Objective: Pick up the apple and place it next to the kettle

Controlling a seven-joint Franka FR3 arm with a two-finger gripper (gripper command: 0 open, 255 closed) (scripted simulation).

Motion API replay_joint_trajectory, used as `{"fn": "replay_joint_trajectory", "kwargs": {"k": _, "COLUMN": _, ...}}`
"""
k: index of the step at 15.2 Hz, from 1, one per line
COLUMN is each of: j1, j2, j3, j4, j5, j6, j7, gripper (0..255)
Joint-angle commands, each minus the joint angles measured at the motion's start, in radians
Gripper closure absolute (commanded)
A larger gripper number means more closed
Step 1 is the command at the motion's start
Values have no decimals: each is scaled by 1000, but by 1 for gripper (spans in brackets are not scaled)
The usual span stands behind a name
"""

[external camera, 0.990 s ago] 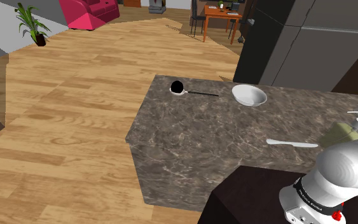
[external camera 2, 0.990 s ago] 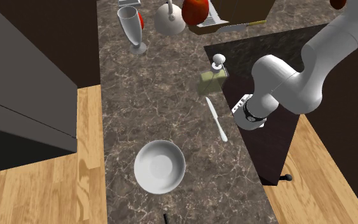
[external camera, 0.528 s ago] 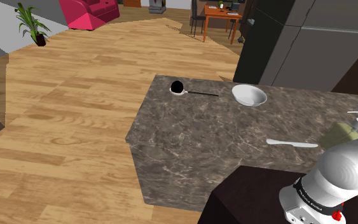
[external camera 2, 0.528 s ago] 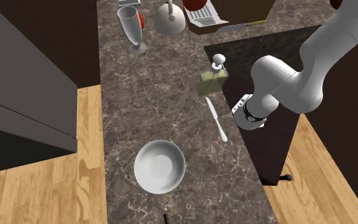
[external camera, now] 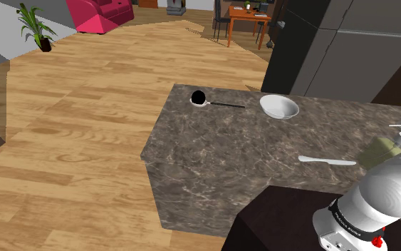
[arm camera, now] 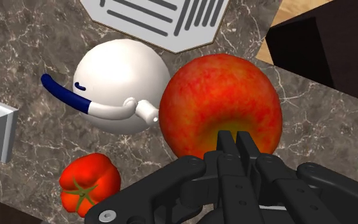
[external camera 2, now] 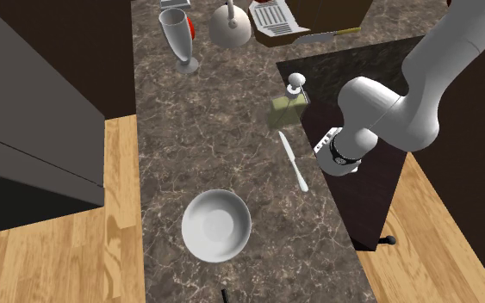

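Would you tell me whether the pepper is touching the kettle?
Apart. The wrist view shows a strip of counter between the kettle and the pepper.

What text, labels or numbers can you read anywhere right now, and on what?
Arm link above the stand: one dark printed line, too small to read.
White panel beside the kettle: dark bars only, no letters.
No other text shows on anything.

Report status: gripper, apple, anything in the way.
Gripper jaws shut on apple. Apple close beside white kettle. Red vegetable near kettle, clear of apple.
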Motion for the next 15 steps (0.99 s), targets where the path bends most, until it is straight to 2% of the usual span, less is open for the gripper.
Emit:
{"fn": "replay_joint_trajectory", "kwargs": {"k": 1, "j1": -6, "j2": -10, "j3": -5, "j4": -27, "j5": -8, "j6": 20, "j7": 6, "gripper": 255}}
{"fn": "replay_joint_trajectory", "kwargs": {"k": 15, "j1": -62, "j2": -84, "j3": -36, "j4": -231, "j5": -70, "j6": 162, "j7": 62, "gripper": 255}}
